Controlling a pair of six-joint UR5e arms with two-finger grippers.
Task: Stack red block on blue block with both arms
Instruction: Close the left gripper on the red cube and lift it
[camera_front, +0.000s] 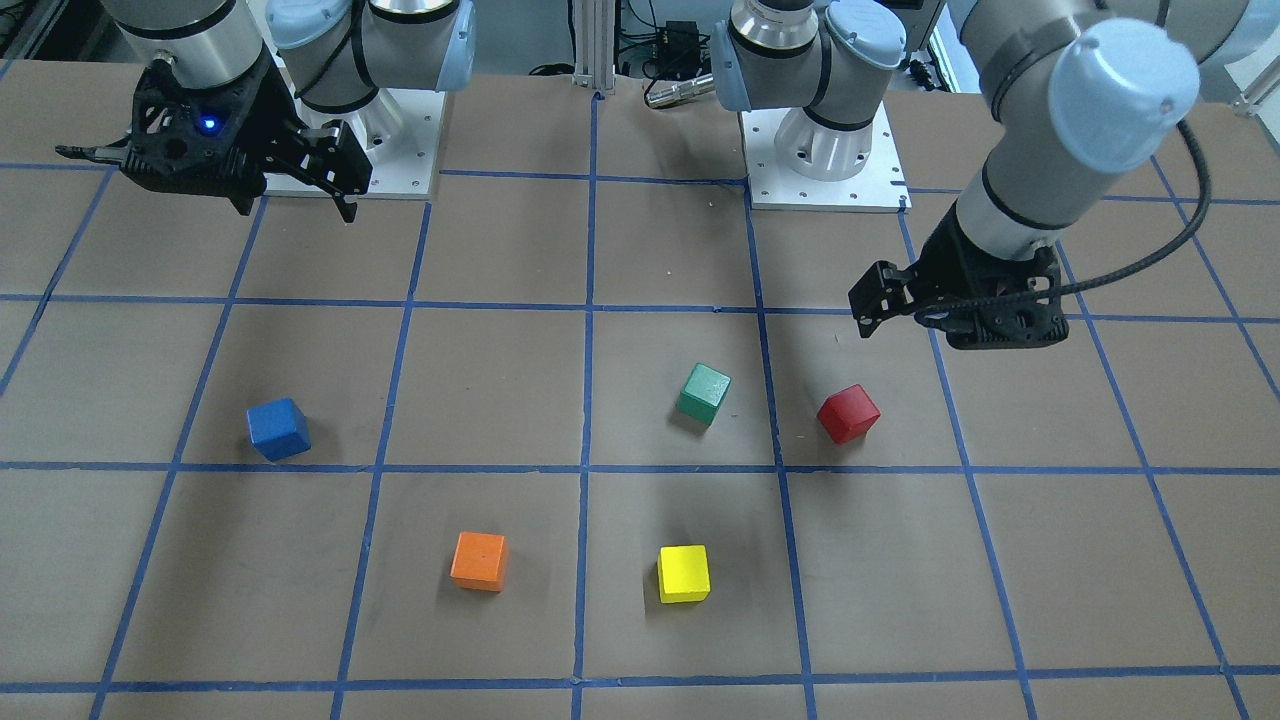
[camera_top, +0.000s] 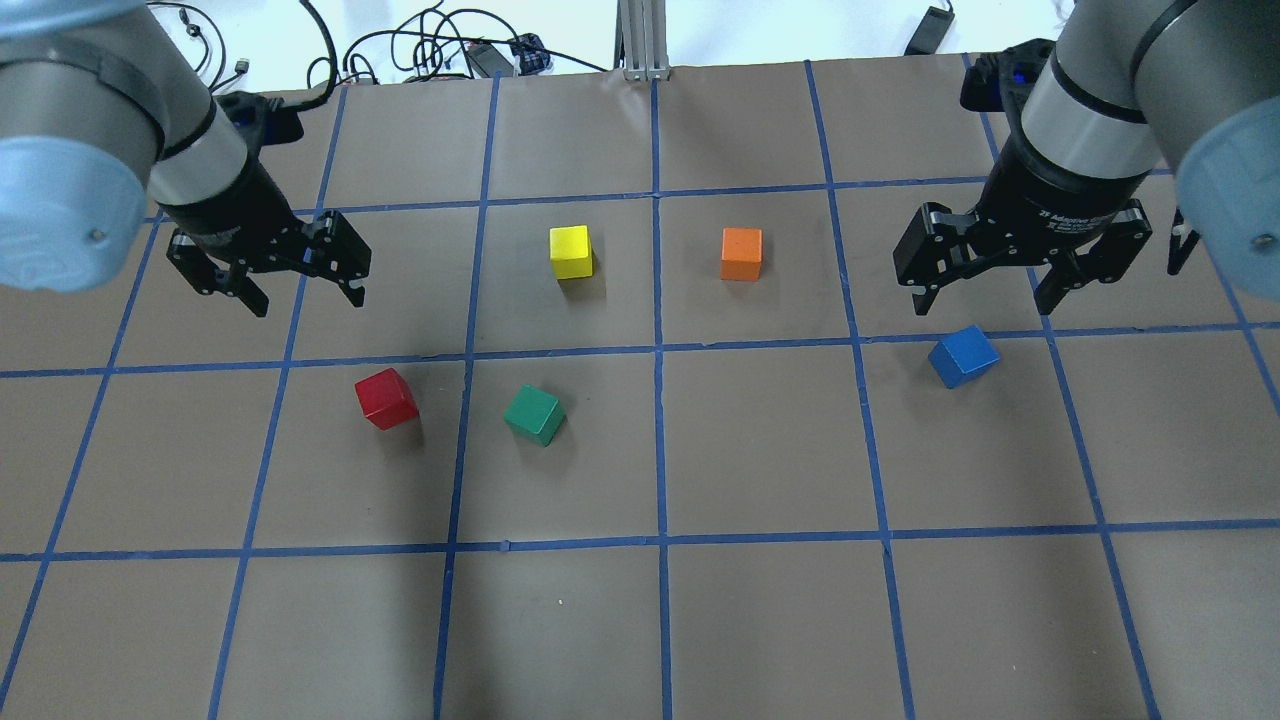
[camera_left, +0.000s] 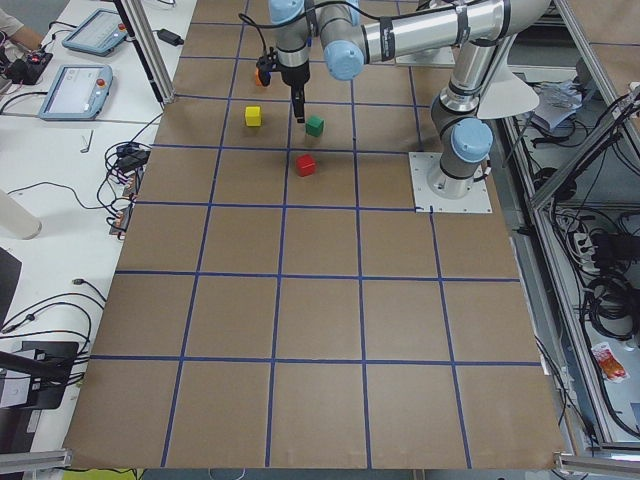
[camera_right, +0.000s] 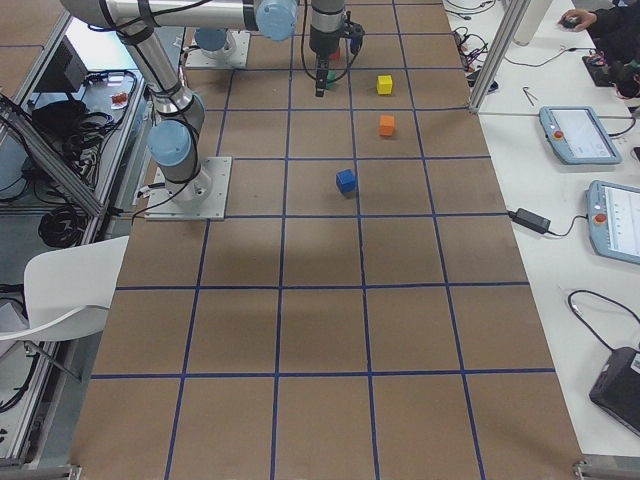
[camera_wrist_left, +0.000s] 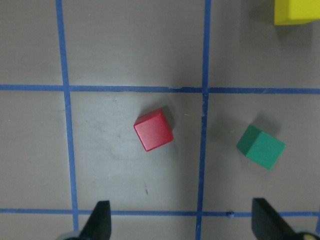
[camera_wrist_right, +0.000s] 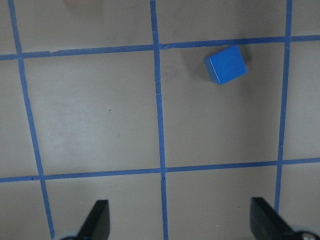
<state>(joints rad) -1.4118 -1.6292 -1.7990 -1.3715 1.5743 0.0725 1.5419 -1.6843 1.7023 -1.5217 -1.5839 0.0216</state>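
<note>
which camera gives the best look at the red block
The left wrist-mounted view: the red block sits largest there, near the middle, nothing in front. Overhead and front-facing show it whole but smaller, exterior left tiny; exterior right hardly shows it, the right wrist view not at all.

Bright even light, soft faint shadows, sharp focus, side views perhaps distorted
</note>
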